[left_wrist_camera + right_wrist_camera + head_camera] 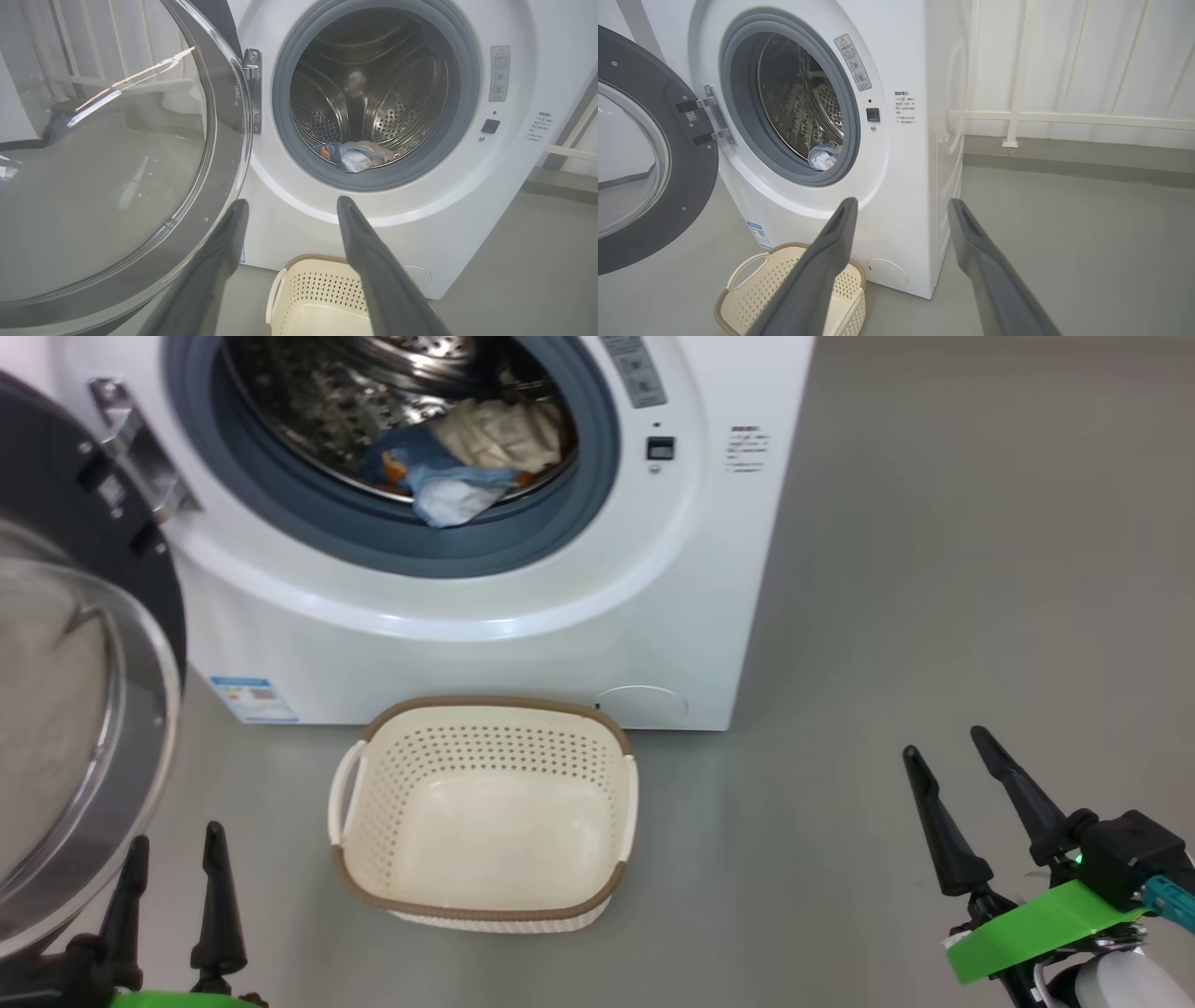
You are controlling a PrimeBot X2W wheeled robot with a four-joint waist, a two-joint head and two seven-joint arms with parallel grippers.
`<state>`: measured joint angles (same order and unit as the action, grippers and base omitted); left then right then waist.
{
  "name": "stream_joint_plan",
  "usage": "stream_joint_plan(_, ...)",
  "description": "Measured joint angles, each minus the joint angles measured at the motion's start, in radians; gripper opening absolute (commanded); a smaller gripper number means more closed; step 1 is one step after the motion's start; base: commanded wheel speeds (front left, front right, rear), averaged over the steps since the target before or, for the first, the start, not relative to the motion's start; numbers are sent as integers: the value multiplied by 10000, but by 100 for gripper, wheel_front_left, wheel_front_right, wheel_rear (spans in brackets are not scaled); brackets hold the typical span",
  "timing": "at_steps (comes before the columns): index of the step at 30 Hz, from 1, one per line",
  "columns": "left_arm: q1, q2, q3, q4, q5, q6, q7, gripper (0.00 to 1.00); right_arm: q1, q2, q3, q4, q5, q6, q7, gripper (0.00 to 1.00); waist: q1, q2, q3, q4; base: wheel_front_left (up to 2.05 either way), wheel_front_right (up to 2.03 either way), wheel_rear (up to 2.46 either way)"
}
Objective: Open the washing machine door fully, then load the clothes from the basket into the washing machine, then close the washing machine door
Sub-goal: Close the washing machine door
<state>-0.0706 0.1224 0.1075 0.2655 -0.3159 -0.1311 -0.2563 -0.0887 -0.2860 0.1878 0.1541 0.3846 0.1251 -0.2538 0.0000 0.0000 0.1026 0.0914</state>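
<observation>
Two grippers hang low before the washing machine (523, 644), each with its long dark fingers spread wide and nothing between them. In the head view the left gripper (177, 833) sits at the lower left, just beside the lower edge of the washing machine door (84, 709). The right gripper (945, 742) is at the lower right over grey floor (934, 569), well apart from the machine.

The door stands swung open to the robot's left on its metal hinge (140, 457), its clear glass bowl ringed by the black rim. The clothes (467, 467) lie inside the steel drum (317, 392), heaped at its front bottom: light-blue fabric with an orange patch, cream fabric behind it, and a pale fold drooping over the drum's lip toward the blue-grey gasket (373, 537).

The basket (495, 706) stands upright on the floor just in front of the machine, below the opening, with its perforated walls and smooth cream bottom in plain sight. A small blue label (254, 698) sits at the machine's lower left corner.

From the left wrist, the two fingers frame the drum opening above and the basket's brown rim below — one finger crosses the door's lower rim in that view.
</observation>
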Motion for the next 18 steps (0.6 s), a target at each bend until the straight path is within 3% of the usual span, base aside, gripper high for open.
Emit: stream_joint_plan(18,402,-506,466,-148,6,0,0,100,-488,-397,1110,17,0,0,0,100,0,0,123,2094,0,0,0)
